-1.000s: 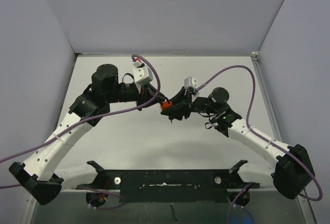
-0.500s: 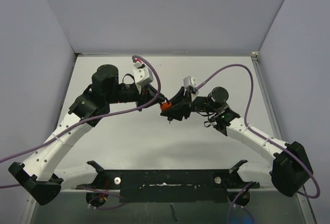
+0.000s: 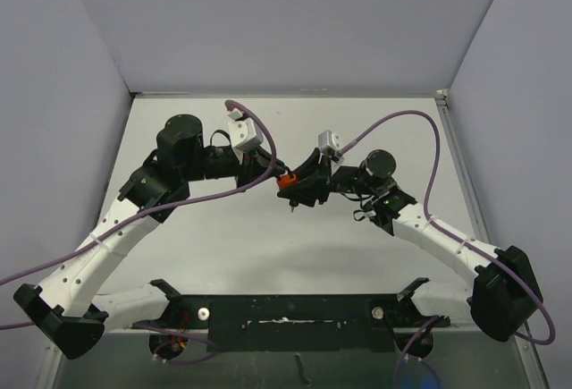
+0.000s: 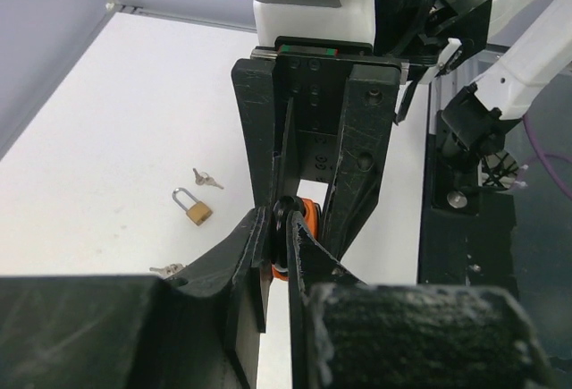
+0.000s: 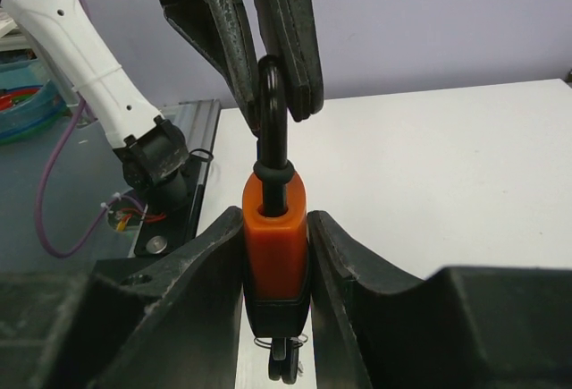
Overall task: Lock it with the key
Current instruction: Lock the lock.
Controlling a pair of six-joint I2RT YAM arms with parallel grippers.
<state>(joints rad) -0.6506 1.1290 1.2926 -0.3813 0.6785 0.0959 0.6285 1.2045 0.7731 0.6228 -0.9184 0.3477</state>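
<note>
White tabletop [image 3: 223,237] under lilac-grey walls, with both arm bases at its near edge. Since a second ago the right arm's elbow has shifted slightly toward the centre and the left arm's purple cable has moved a little. The orange padlock [image 3: 286,181] has barely moved and is held in the air over the middle of the table. From the bases each arm bows outward, then bends in so the wrists meet there. The right gripper [image 5: 275,237] is clamped on the padlock's orange body, and the left gripper [image 4: 279,228] is pinched on its black shackle [image 5: 273,130]. The right wrist view shows the key [image 5: 283,367] — at the padlock's underside, with a wire ring. Only the left wrist view shows, farther off on the table, a small brass padlock [image 4: 195,208] with loose keys [image 4: 207,178] near it
</note>
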